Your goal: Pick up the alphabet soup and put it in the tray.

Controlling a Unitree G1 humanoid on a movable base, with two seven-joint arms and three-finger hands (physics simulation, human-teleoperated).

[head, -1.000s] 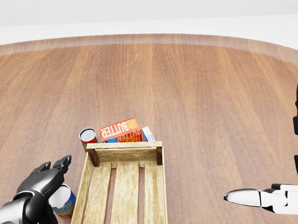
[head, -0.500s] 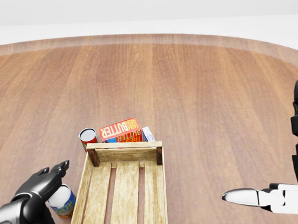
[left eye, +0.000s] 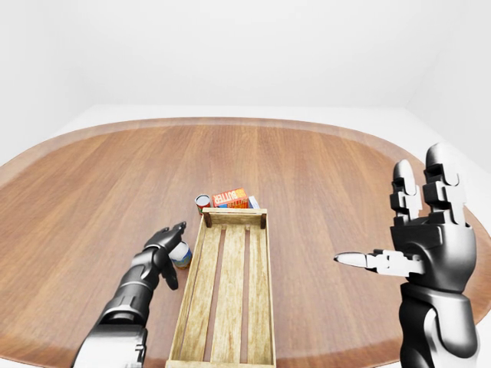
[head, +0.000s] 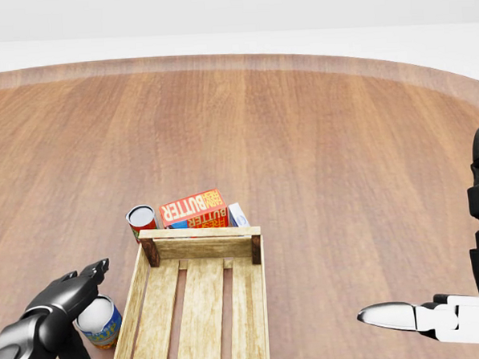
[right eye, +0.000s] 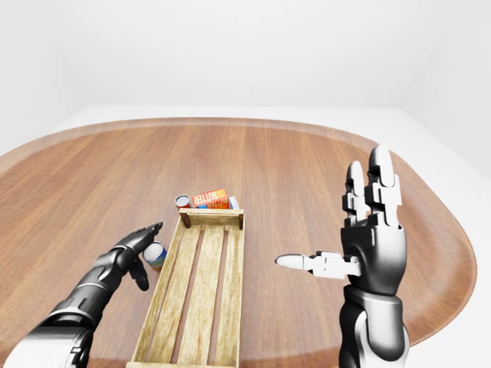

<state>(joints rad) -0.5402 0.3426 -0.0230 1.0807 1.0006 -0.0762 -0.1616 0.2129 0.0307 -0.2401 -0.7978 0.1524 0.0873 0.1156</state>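
White walls and pale floor ring your broad oval wooden surface (left eye: 307, 176). A long slatted wooden tray (left eye: 230, 287) lies at its middle. Your right hand (right eye: 367, 238) stands raised at 3 o'clock of the tray, fingers spread open. Your left hand (head: 57, 310) reaches at 9 o'clock, fingers open over the alphabet soup (head: 101, 321), just beside the tray's left wall. At 12 o'clock: a butter box (head: 194, 208) and red can (head: 140, 220).
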